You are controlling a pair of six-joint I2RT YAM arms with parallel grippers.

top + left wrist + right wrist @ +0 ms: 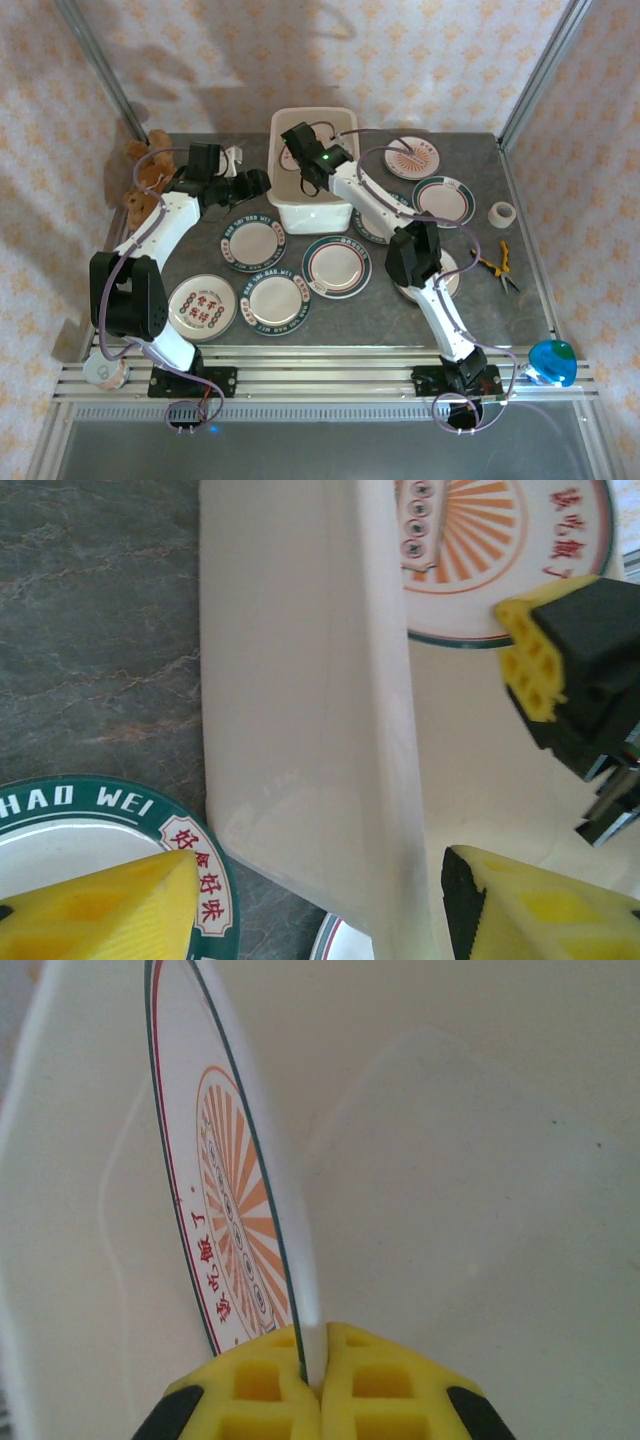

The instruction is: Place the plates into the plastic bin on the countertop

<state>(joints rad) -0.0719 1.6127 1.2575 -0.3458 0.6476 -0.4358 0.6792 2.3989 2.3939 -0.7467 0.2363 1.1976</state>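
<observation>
The off-white plastic bin [315, 210] stands at the back middle of the countertop [480, 320]. My right gripper [320, 1365] is shut on the rim of an orange sunburst plate [235, 1230], held on edge low inside the bin. From above, this gripper [298, 150] reaches into the bin. My left gripper [320, 880] is open and hovers just left of the bin's left wall [300, 680], both fingers outside. It sits at the bin's left side [263, 183]. Several plates lie flat on the countertop, among them a green-rimmed one [252, 243] and a teal-and-red one [337, 264].
One teddy bear sits at the back left. A tape roll [503, 213] and pliers [497, 268] lie at the right edge. More plates [443, 200] crowd the right side, one partly under my right arm [450, 278]. An aluminium frame [300, 365] edges the front.
</observation>
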